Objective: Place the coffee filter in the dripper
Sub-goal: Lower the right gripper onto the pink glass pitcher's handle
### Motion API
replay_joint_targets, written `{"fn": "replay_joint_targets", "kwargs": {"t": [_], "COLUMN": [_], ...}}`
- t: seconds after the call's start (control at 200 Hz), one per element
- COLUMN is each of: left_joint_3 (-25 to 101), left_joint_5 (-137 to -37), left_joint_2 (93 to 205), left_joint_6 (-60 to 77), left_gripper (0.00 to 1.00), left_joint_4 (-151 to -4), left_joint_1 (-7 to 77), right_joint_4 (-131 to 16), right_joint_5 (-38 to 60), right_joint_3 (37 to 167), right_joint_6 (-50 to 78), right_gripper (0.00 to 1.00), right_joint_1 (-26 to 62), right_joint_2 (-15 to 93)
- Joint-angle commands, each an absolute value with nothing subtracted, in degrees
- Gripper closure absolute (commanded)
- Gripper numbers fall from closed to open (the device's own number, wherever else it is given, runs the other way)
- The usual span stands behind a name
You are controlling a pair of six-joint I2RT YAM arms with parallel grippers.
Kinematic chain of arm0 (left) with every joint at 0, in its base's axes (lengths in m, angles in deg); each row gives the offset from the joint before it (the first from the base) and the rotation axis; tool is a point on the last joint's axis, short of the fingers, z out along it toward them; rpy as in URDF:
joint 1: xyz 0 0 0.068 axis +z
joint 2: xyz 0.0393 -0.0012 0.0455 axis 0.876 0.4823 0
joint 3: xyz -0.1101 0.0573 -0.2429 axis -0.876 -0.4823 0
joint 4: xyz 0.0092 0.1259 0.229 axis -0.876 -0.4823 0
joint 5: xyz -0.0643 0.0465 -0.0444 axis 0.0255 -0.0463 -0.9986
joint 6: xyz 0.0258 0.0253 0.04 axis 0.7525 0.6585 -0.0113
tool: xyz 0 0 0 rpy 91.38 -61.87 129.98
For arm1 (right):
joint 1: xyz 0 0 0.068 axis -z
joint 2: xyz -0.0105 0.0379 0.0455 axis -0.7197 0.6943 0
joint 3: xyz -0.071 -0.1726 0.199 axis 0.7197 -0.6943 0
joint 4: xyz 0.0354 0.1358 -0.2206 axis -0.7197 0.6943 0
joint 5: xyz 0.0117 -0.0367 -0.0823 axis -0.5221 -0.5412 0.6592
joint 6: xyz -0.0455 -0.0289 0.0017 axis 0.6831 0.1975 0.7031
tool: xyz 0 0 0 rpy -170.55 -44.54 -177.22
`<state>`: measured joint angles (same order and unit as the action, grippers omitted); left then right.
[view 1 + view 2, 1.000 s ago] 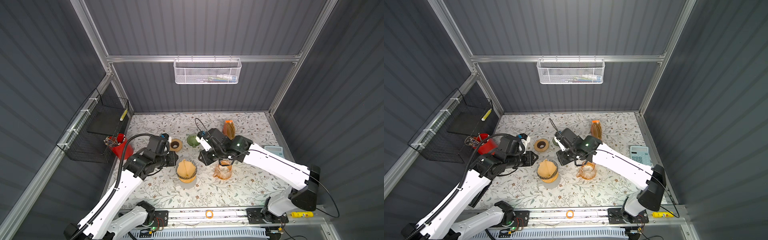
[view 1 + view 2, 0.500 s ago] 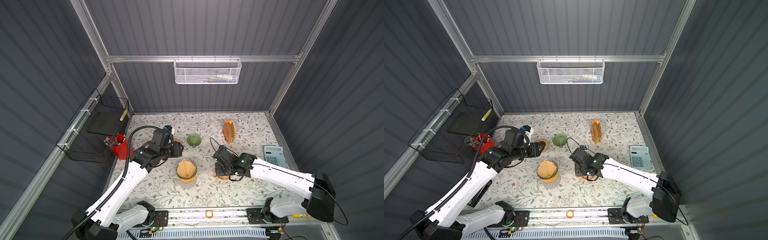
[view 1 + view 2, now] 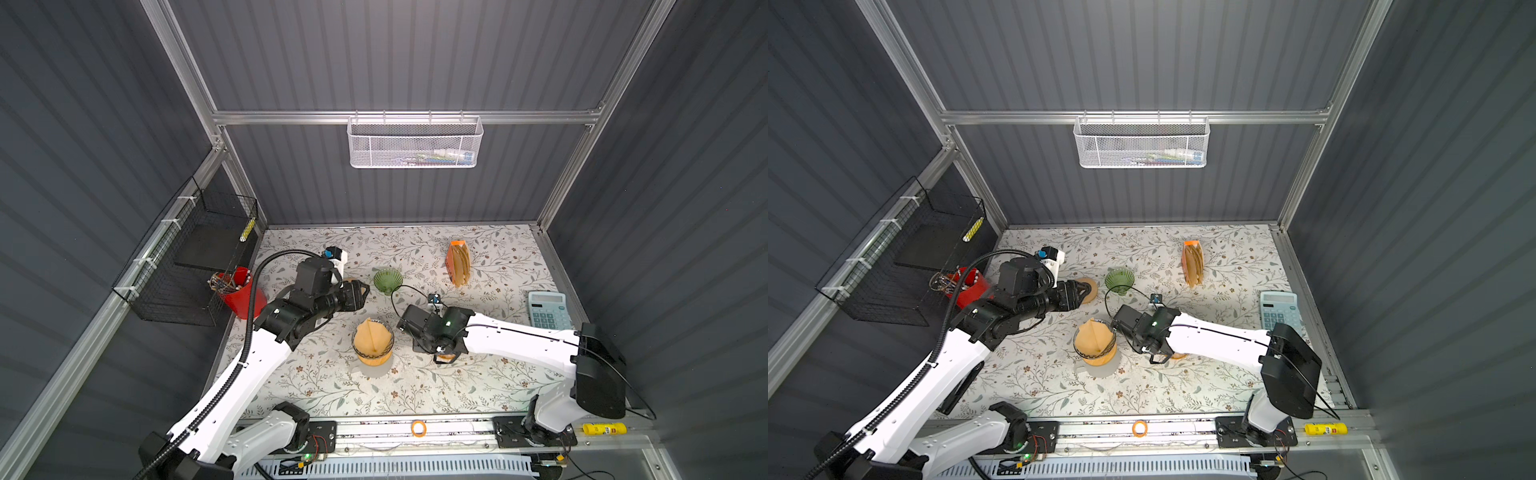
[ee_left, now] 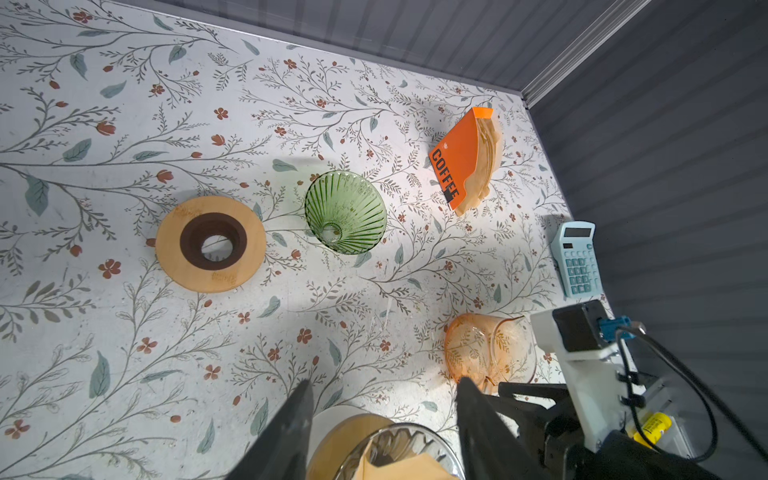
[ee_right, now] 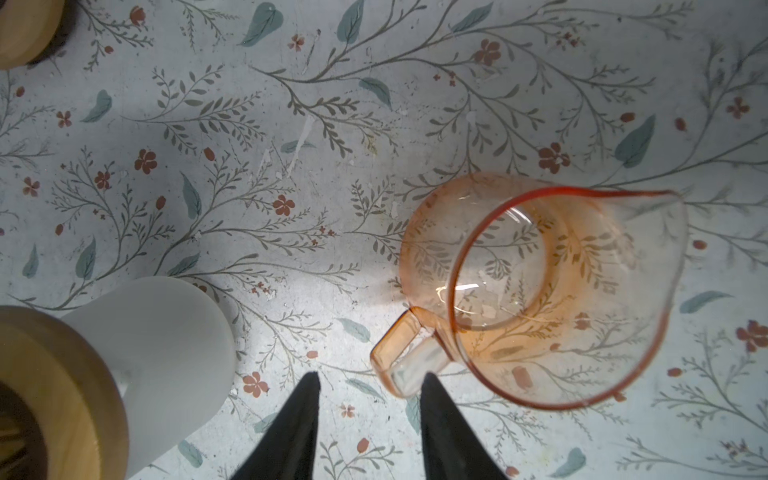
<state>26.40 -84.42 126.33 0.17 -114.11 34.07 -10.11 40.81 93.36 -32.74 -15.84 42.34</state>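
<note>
A tan paper coffee filter sits inside a clear glass dripper. The dripper rests on a wooden collar on top of a white carafe at mid-table. My left gripper hovers open and empty behind and to the left of the dripper. My right gripper points down to the right of the dripper, open. It hangs just over the handle of an orange glass pitcher and grips nothing.
A green glass dripper cone and a wooden ring lie behind the carafe. An orange filter box stands at the back, a calculator far right, a red pen cup far left.
Both grippers have opened wider. The left one drew back from the dripper toward the rear. The right arm swung from behind the dripper to the pitcher. The filter stayed in the dripper.
</note>
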Motion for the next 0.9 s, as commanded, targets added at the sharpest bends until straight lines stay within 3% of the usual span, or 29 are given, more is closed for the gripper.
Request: {"fn": "replay_joint_targets", "kwargs": {"t": [0.0,0.27,0.896], "left_joint_3": [25.32,23.91,22.62], "left_joint_5": [-88.69,-93.39,-94.27], "left_joint_2": [124.72,123.86,121.54], "left_joint_6": [1.49,1.61,2.49], "left_gripper": [0.44,0.44,0.44], "left_joint_4": [-112.49,-110.54,-110.30], "left_joint_1": [36.07,39.24,39.80], "right_joint_4": [-5.22,-4.01,-5.09], "right_joint_5": [43.15,42.82,40.86], "right_joint_3": [94.52,94.32,93.88], "right_joint_6": [-38.98,-44.37,-48.21], "right_gripper": [0.58,0.57,0.56], "right_joint_1": [-16.10,-16.15,-15.84], "right_joint_2": [43.18,44.27,47.60]}}
